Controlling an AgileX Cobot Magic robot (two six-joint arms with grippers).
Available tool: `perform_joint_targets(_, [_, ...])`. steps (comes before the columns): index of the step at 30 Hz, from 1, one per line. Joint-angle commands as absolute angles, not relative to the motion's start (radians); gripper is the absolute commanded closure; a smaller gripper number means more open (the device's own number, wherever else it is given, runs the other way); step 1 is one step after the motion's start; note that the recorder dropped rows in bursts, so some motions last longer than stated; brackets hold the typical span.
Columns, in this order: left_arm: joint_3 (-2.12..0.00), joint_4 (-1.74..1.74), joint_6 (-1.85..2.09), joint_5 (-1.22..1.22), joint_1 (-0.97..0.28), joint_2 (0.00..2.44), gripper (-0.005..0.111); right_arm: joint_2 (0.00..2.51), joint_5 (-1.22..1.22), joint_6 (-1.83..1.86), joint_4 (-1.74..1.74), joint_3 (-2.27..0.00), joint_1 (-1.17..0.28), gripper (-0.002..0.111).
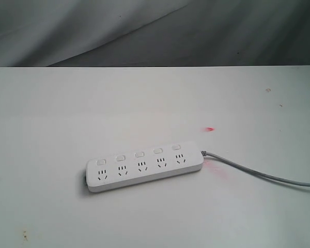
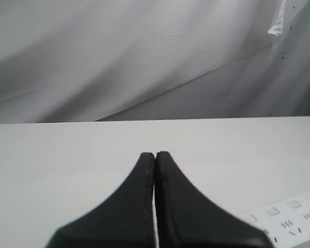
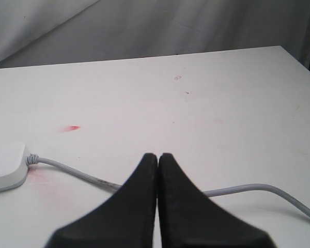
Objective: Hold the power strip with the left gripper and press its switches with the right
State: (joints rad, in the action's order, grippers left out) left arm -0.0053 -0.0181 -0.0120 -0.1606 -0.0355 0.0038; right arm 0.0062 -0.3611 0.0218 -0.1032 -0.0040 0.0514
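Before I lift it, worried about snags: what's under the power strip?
The power strip lies flat on the white table, grey cord trailing from one end. Only table shows around it; whatever is directly beneath its body is covered.

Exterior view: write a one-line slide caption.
A long white plastic power strip with five rocker switches lies on a white table, grey cord trailing right.

We see a white tabletop (image 1: 67, 113) filling most of the frame, evenly lit, below a creased grey cloth backdrop (image 1: 144, 31) along the top. A small red mark (image 1: 210, 129) sits right of centre; dark specks (image 1: 25, 236) dot the lower left.
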Motion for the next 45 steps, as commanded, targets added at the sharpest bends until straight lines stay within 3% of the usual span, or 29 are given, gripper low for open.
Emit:
perform_joint_targets(1, [0.0,0.036,-0.018,-0.271,-0.039,0.0,0.106,0.0,-0.355,0.021,-0.106,0.0,0.06,0.108])
perform_joint_targets(45, [0.0,0.04,-0.018,-0.285,-0.039,0.0,0.106,0.0,-0.355,0.021,-0.106,0.0,0.06,0.108])
